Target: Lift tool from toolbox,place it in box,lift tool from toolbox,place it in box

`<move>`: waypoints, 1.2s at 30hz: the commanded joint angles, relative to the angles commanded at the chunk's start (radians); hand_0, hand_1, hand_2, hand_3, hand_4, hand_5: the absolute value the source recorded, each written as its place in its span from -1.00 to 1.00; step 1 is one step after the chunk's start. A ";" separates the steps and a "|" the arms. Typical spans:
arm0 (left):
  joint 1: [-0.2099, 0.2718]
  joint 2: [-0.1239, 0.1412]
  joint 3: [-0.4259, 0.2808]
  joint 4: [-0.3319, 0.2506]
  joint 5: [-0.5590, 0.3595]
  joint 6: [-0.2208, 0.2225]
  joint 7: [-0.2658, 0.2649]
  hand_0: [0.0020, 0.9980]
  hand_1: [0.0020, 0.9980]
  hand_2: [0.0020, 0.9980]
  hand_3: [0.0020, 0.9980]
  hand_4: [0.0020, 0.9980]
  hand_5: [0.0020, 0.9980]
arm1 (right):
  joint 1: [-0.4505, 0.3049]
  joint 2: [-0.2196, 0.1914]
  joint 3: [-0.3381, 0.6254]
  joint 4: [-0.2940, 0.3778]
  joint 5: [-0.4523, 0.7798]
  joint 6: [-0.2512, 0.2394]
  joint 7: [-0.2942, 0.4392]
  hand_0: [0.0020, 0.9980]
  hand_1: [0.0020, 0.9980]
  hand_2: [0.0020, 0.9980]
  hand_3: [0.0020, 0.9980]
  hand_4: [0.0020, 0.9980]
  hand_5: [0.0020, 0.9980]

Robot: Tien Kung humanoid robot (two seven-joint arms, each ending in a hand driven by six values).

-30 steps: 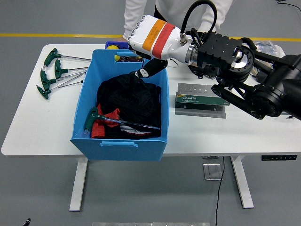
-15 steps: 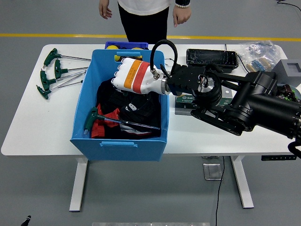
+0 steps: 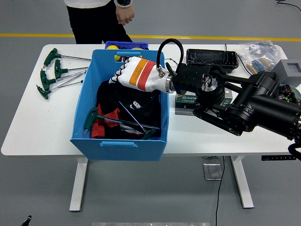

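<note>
A blue box [image 3: 84, 123] stands on the table's left half. Inside it, on black and red cloth, lie two green-handled T hex keys: one [image 3: 96, 117] at the front left and a second [image 3: 141, 125] slanting toward the front right corner. My right hand [image 3: 123, 75], white with an orange and red band, hovers over the back of the box with relaxed fingers and holds nothing. The grey toolbox [image 3: 187, 99] sits right of the box, mostly hidden behind my forearm. Several more green T hex keys [image 3: 52, 73] lie at the table's far left.
A person stands at the far side on the left, one hand [image 3: 125, 14] hanging free above the table. A small blue bin with yellow items [image 3: 123, 45] is behind the box. A black tray [image 3: 211, 57], a plastic bag [image 3: 259, 49] and a grey block [image 3: 291, 68] occupy the back right.
My right hand came down into the box, then rose slightly toward its back. A second hex key now lies in the box. The person has stepped to the left.
</note>
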 joint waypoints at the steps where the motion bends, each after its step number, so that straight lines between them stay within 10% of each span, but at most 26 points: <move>1: 0.000 0.000 0.001 0.000 -0.003 0.000 -0.001 0.25 0.17 0.29 0.35 0.78 0.59 | -0.007 -0.007 0.008 0.004 -0.001 0.003 -0.001 0.49 0.42 0.65 0.86 0.81 0.14; 9: -0.005 -0.004 0.025 0.001 -0.040 0.000 -0.009 0.24 0.17 0.29 0.35 0.78 0.60 | -0.128 -0.110 0.214 0.047 0.043 0.003 0.002 0.57 0.48 0.67 0.85 0.85 0.17; 19: 0.001 -0.010 0.044 0.003 -0.075 -0.002 -0.015 0.24 0.17 0.28 0.35 0.78 0.59 | -0.336 -0.261 0.539 0.084 0.384 -0.009 0.091 0.62 0.49 0.61 0.66 0.92 0.15; 27: 0.000 -0.016 0.069 0.005 -0.105 -0.006 -0.018 0.25 0.17 0.28 0.35 0.78 0.60 | -0.512 -0.272 0.756 0.041 0.713 0.016 0.145 0.62 0.50 0.61 0.64 1.00 0.24; 36: 0.002 -0.020 0.093 0.008 -0.143 -0.012 -0.025 0.25 0.19 0.29 0.36 0.77 0.59 | -0.726 -0.230 0.956 0.161 1.090 0.056 0.168 0.66 0.57 0.61 0.65 1.00 0.75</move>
